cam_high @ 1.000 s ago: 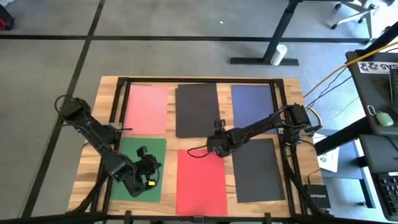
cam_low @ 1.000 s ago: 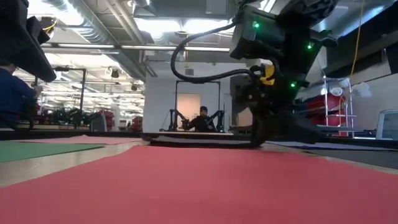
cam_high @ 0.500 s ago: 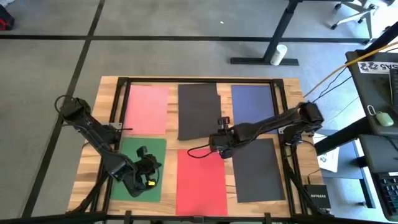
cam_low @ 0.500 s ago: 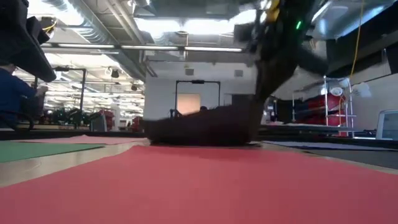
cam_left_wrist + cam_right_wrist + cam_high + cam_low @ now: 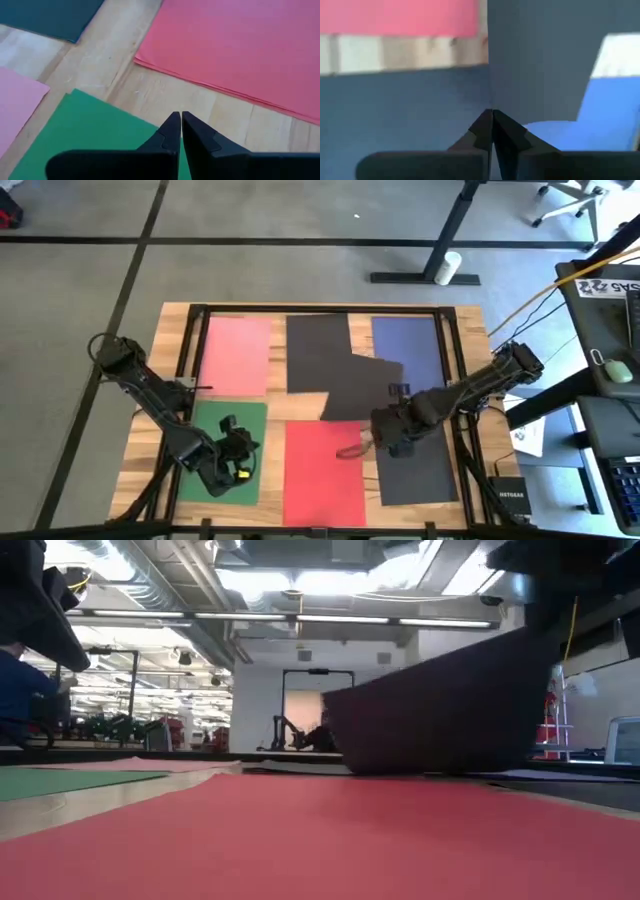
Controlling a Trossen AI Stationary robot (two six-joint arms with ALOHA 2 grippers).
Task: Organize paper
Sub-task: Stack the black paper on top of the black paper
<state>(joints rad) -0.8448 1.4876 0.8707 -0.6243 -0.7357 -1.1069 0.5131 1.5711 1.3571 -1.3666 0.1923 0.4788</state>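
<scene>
Wood grain shows as thin bands between the sheets in your high view: the table [image 5: 470,325] carries a pink sheet [image 5: 236,355] at upper left, a black sheet [image 5: 317,345] upper centre, a navy sheet [image 5: 418,345] upper right, a green sheet [image 5: 216,450] lower left, a red sheet [image 5: 322,470] lower centre and a grey sheet [image 5: 418,460] lower right. A second dark sheet, the lifted sheet [image 5: 362,390], lies skewed in the middle, its corners crossing the black and navy sheets and its lower edge over the top of the red. Your right gripper [image 5: 392,435] sits at centre-right, at that sheet's lower right corner, beside the grey sheet's left edge. Your left gripper [image 5: 238,462] rests over the green sheet, near its right edge. Bare wood also runs along the table's left and right margins.

Low view: the red sheet [image 5: 320,840] fills the foreground, and the lifted sheet [image 5: 440,705] stands tilted at right, its lower edge touching down behind the red.

Left wrist view: your fingers [image 5: 172,135] are pressed together on nothing, above the green sheet's [image 5: 85,125] edge, with a wood strip before the red [image 5: 240,50].

Right wrist view: your fingers [image 5: 492,130] pinch narrow on the dark sheet's [image 5: 535,60] edge.
</scene>
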